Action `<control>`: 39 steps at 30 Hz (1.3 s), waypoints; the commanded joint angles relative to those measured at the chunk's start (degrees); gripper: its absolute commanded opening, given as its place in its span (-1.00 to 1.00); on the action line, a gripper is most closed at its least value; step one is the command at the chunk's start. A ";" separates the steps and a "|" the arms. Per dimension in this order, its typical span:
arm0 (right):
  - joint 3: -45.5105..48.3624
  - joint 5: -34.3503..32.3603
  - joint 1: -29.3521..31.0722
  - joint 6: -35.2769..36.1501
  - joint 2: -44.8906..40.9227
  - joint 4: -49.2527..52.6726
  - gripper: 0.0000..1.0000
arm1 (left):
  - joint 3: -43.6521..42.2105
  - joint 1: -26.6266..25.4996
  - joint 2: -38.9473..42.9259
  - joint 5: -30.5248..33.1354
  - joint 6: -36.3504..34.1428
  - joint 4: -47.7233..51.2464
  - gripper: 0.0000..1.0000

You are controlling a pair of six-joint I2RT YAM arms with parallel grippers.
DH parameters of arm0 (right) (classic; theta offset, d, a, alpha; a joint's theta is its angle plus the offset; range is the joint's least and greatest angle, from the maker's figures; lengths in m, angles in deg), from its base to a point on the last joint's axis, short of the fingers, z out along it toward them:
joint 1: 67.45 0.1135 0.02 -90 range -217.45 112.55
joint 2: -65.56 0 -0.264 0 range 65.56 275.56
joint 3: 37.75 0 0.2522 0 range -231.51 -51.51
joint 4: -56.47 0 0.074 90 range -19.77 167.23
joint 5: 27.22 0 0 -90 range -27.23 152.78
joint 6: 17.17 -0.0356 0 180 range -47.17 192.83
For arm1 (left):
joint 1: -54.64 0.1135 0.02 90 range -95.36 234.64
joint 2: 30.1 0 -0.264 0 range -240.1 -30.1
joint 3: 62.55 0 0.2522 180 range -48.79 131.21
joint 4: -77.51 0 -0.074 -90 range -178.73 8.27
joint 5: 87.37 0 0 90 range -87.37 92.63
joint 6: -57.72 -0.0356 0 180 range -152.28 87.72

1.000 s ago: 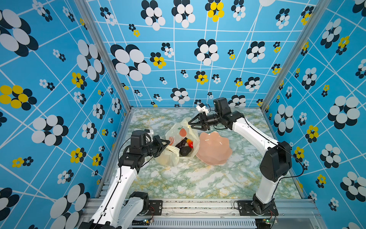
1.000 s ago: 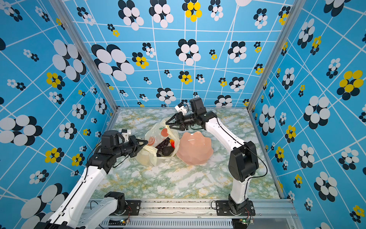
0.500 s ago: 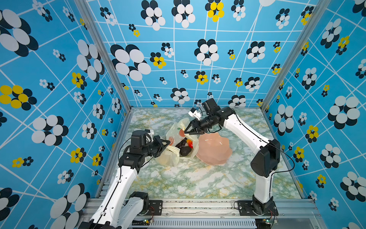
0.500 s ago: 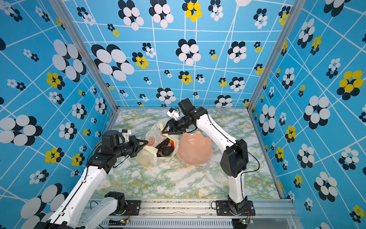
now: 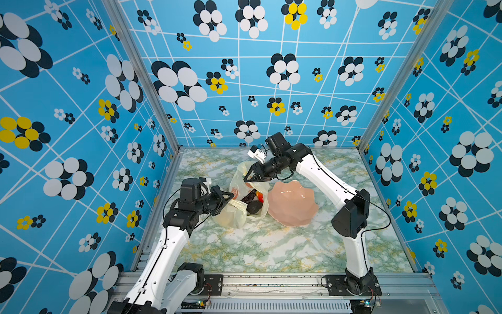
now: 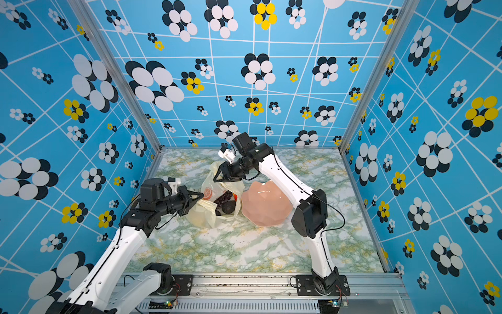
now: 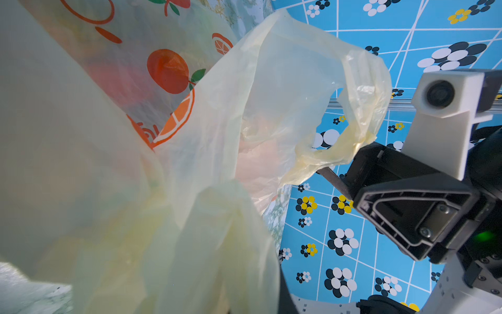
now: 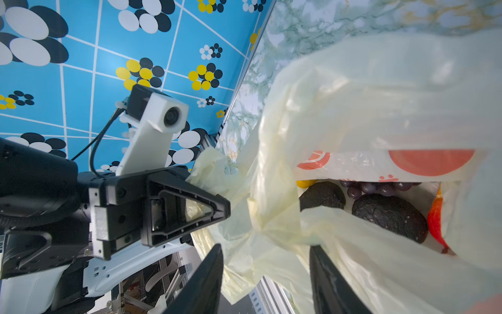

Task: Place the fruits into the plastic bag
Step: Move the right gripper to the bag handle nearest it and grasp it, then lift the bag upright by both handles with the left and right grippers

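Right wrist view: plastic bag (image 8: 353, 95) thin, limp, slippery; fruits (image 8: 388, 214) likely light. Left gripper (image 5: 231, 196) pinches rim, bag's 9 o'clock; right gripper (image 8: 264, 251) half-spread astride handle: grip bunched film.

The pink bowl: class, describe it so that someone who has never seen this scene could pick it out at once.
Start at the green-marbled table. Near its middle lies a pale-yellow plastic bag; the pink bowl sits right beside it, on the right in both top views. Unlike the thin, crumpled bag, it is smooth, salmon pink, with a scalloped rim.
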State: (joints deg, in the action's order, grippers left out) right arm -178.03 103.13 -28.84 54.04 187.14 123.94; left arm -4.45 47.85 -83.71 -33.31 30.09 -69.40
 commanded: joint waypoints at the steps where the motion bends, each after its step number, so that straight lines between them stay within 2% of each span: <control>1: -3.87 -1.04 -0.01 1.15 1.97 2.50 0.05 | 2.07 -0.34 -0.28 0.07 -0.85 0.88 -1.00; 5: -8.23 -3.61 -0.01 2.28 3.49 4.57 0.06 | 2.03 -0.28 -0.21 -0.02 -0.93 1.38 -1.00; 11: -15.77 -15.72 0.41 5.09 5.10 8.26 0.06 | 1.94 -0.33 -0.27 0.05 -0.76 1.32 -1.00; 18: -22.51 -17.13 0.41 5.27 8.86 12.48 0.05 | 2.84 -0.24 -2.11 -0.33 -1.02 0.53 -1.00; 23: -22.76 -13.02 0.41 4.23 9.75 13.16 0.02 | 2.95 -0.24 -2.39 -0.47 -1.39 0.52 -1.00; 30: -20.37 -9.59 0.82 5.70 7.05 21.10 -0.09 | 2.08 0.35 -1.11 -0.45 -1.38 1.10 -1.00; 35: -11.32 -7.42 0.93 2.74 3.49 12.86 -0.22 | 1.54 0.41 -1.15 -0.61 -0.76 0.19 -1.00; 39: -11.01 -4.11 1.03 -1.10 3.49 8.27 -0.35 | 1.97 0.52 -0.67 -0.71 -1.01 0.75 -1.00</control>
State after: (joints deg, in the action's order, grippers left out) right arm -189.22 95.33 -28.10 56.07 192.72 136.75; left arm -3.25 47.92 -85.48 -33.36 30.07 -68.98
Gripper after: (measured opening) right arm 0.335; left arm 0.041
